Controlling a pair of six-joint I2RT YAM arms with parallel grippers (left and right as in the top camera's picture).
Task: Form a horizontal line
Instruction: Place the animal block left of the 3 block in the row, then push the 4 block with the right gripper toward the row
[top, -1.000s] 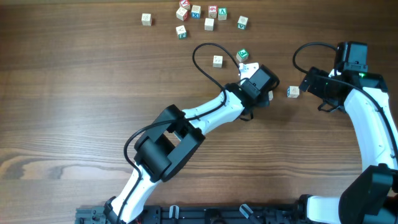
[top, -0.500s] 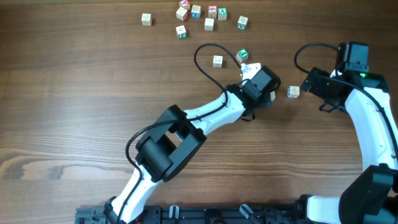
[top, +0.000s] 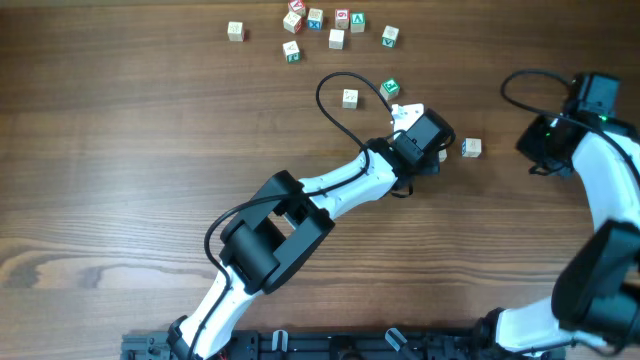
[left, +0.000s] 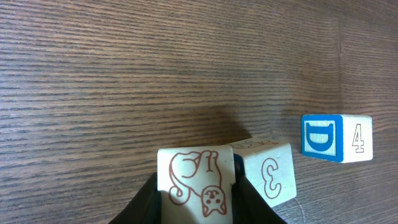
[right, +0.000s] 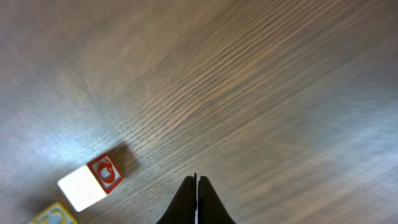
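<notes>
My left gripper (left: 198, 205) is shut on a pale cube with a brown cat drawing (left: 198, 183), low over the table. Close on its right stands a pale cube marked 3 (left: 266, 171). A blue D cube with a 4 on its side (left: 337, 138) lies a gap further right. From overhead, the left gripper (top: 436, 155) is at table centre-right, with a lone cube (top: 471, 148) just to its right. My right gripper (right: 196, 182) is shut and holds nothing; overhead it (top: 527, 155) is well right of that cube. The horizontal line is taking shape at the left gripper.
Several cubes with coloured symbols are scattered at the far edge (top: 315, 20). A pale cube (top: 349, 98) and a green cube (top: 390, 88) lie behind the left gripper. In the right wrist view a red-faced cube (right: 90, 182) sits at lower left.
The right arm has drawn back to the right, away from the lone cube, and its jaws have shut. The left gripper has edged slightly right with its cube.
</notes>
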